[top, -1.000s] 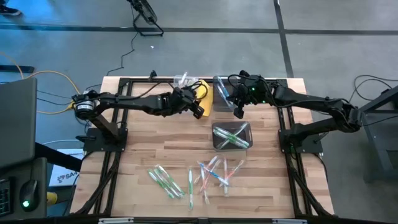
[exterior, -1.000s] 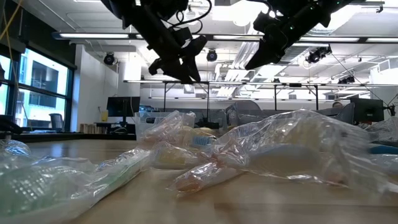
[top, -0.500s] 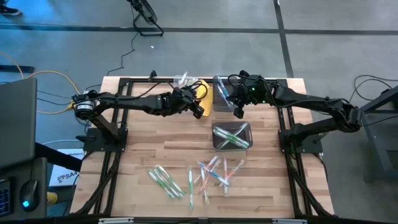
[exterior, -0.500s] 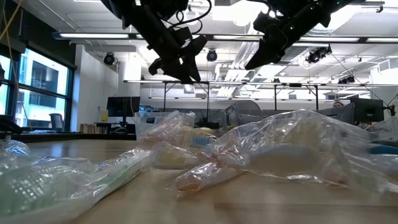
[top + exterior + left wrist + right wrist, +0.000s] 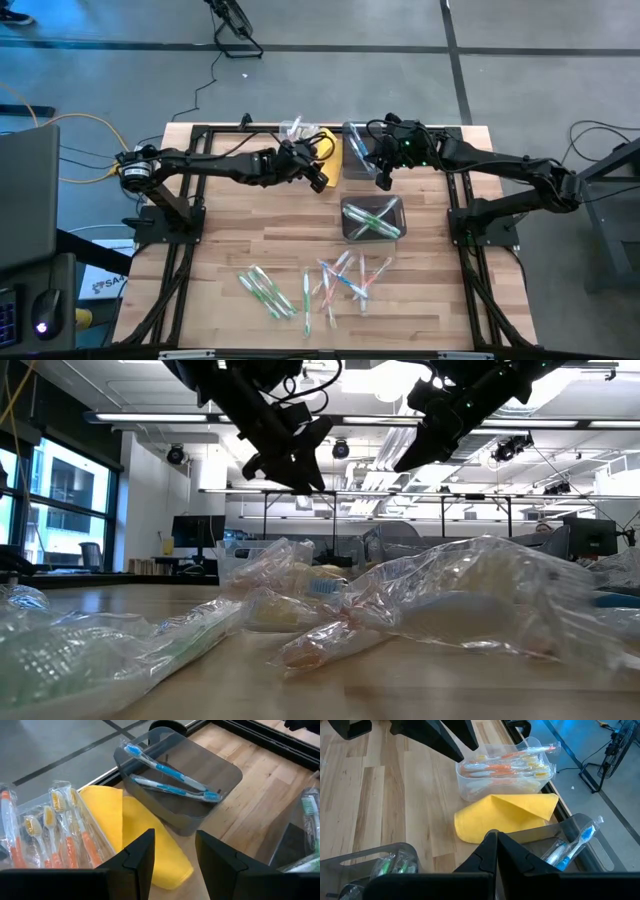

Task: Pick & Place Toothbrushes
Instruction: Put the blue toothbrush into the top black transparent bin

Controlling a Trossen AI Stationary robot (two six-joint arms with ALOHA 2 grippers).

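Note:
Several wrapped toothbrushes [image 5: 305,285] lie loose on the near half of the wooden table. Others lie sorted in bins: orange ones in a clear bin [image 5: 505,767], blue ones in a grey bin [image 5: 170,770], green ones in a bin [image 5: 372,218] mid-table. My left gripper [image 5: 172,855] hovers open above the table beside the yellow cloth [image 5: 145,835], with nothing between its fingers. My right gripper [image 5: 492,845] hovers shut, holding nothing, over the near edge of the grey bin [image 5: 357,150].
The yellow folded cloth [image 5: 328,150] lies between the clear bin [image 5: 292,130] and the grey bin at the far edge. Black frame rails [image 5: 190,210] run along the table's sides. Bare wood [image 5: 250,220] lies between the bins and the loose toothbrushes.

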